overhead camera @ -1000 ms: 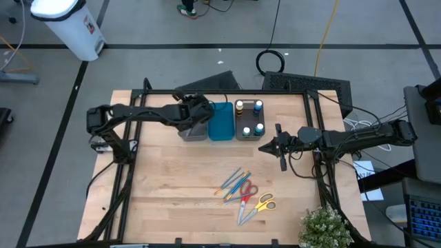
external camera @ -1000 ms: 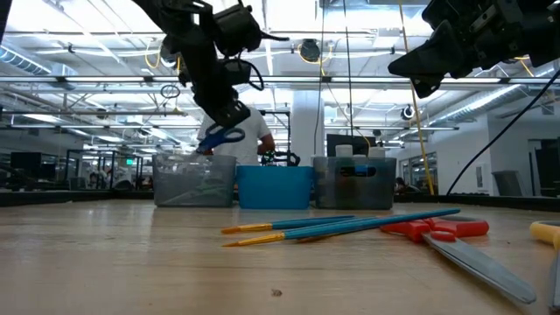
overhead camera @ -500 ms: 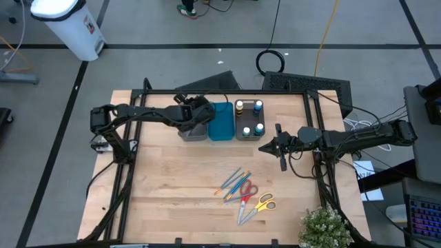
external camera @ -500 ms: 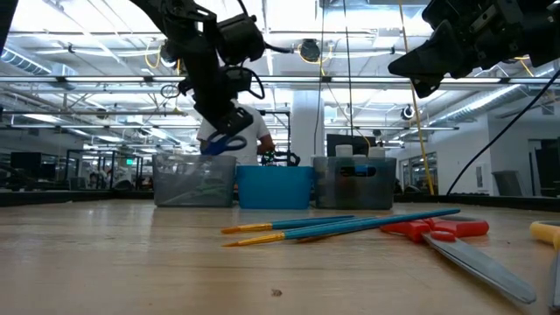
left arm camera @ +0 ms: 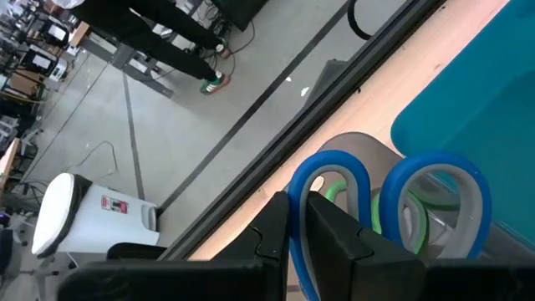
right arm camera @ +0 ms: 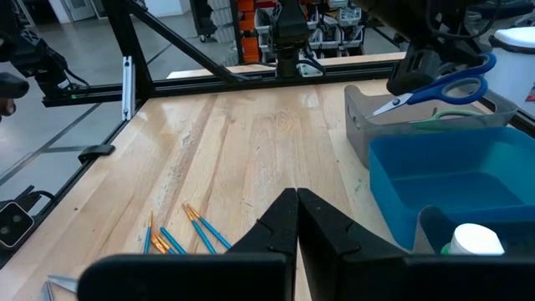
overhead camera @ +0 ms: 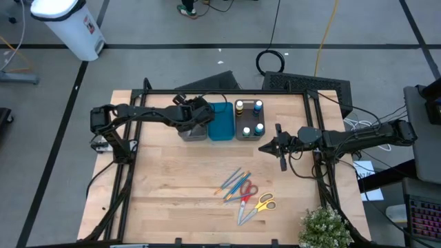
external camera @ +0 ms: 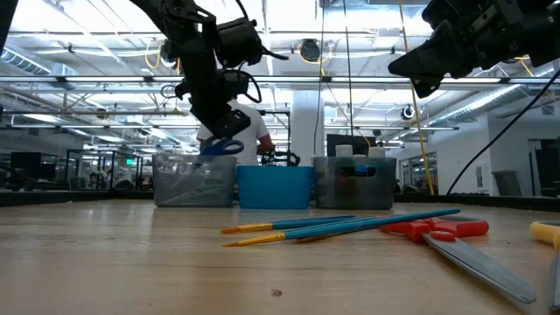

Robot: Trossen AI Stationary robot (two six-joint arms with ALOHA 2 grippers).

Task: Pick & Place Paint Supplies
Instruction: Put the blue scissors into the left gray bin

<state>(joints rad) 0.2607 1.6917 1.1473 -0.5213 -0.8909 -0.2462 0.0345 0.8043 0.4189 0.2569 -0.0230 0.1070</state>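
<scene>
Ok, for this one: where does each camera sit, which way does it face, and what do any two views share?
High view: overhead, straight down; both arms, left gripper over the grey tray.
Low view: tabletop level, across brushes toward the room; arms enter from above.
Left wrist view: past its own fingers, clamped on blue scissors.
Right wrist view: past the shut right gripper, across the table.
Shared: blue scissors over the grey tray show in the low and both wrist views.

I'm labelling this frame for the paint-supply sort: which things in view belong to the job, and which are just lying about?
Job:
- blue scissors in the left hand, over the grey tray
- brushes
- red scissors
- yellow scissors
- paint bottles

Lying about:
- potted plant
- white bin
- cable coil
</scene>
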